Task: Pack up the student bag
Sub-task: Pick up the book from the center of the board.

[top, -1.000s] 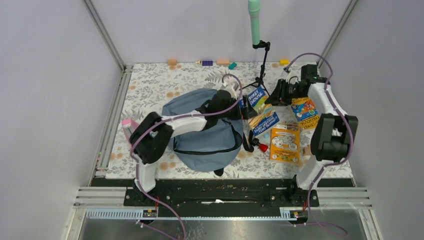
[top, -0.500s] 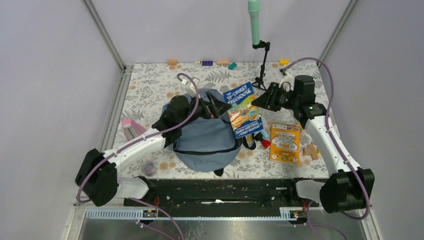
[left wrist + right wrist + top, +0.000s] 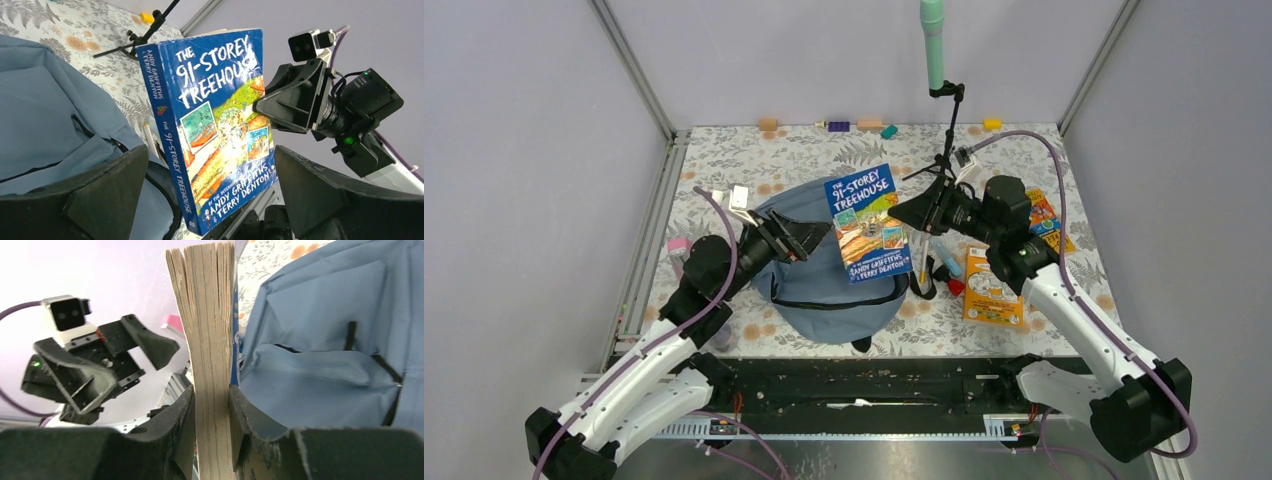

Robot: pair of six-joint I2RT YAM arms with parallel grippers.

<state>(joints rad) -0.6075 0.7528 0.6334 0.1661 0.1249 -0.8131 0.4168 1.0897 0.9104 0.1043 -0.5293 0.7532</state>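
Top external view is showing one student bag (image 3: 824, 280) lying flat in the middle of the worktop (image 3: 724, 170), and one blue book (image 3: 869, 228) hanging in the air over the bag's right side. The right tool (image 3: 902, 213) is pinching that book's right edge, jaws narrowed onto it. The left tool (image 3: 812, 240) is gaping fully wide over the bag, just left of the book, gripping nothing. One orange booklet (image 3: 991, 288) is lying right of the bag, and a second colourful one (image 3: 1044, 212) is hiding partly under the right arm. Small blocks (image 3: 870, 125) are lining the far edge, five as far as I can tell. Bare floral worktop is lying open left of the bag and behind it. Left wrist view is cutting off both its own fingers (image 3: 107, 195) at the bottom, the book's cover facing between them. Right wrist view is showing the page edges clamped between two pads (image 3: 182, 430), with the bag running out of frame.
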